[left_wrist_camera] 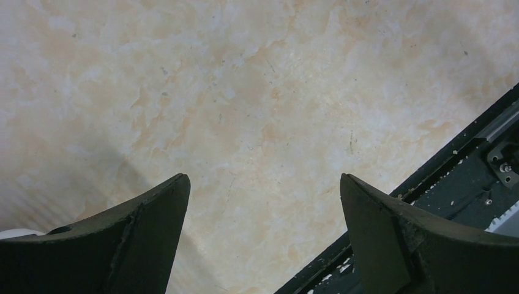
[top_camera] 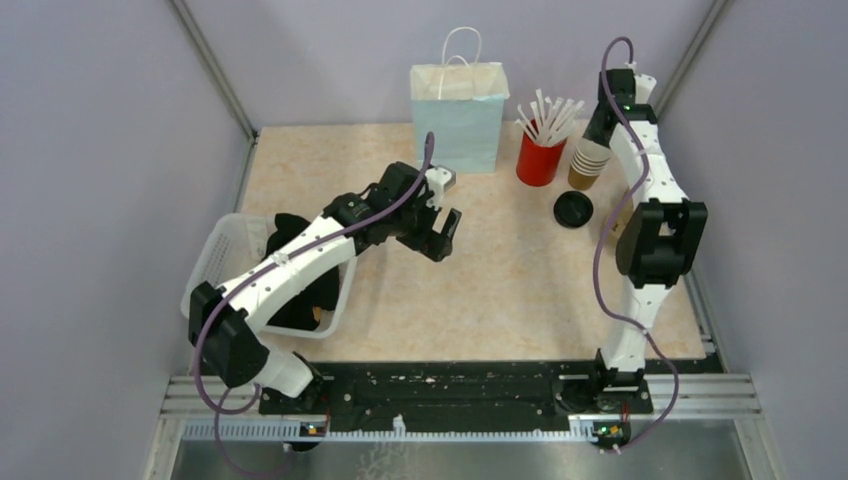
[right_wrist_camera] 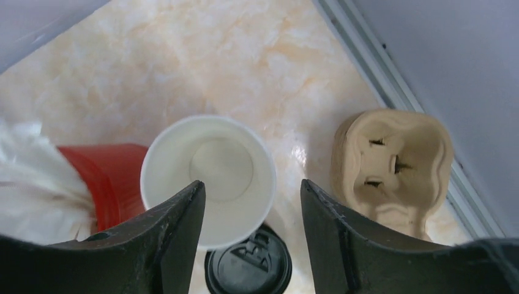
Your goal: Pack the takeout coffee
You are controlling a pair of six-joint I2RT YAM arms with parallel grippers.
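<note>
A stack of brown kraft cups [top_camera: 589,165] stands at the back right, beside the red cup of white straws [top_camera: 540,156]. In the right wrist view the top cup [right_wrist_camera: 211,162] is open and white inside. A black lid [top_camera: 573,209] lies on the table just in front of the stack and also shows in the right wrist view [right_wrist_camera: 248,264]. The pale blue bag [top_camera: 458,118] stands upright at the back centre. My right gripper [top_camera: 601,128] [right_wrist_camera: 251,184] is open and empty, above the stack and apart from it. My left gripper [top_camera: 445,235] [left_wrist_camera: 263,177] is open and empty over bare table.
A pulp cup carrier [right_wrist_camera: 392,168] lies right of the cups by the right wall rail. A white basket [top_camera: 222,250] holding dark items sits at the left under my left arm. The black base rail [left_wrist_camera: 465,177] runs along the near edge.
</note>
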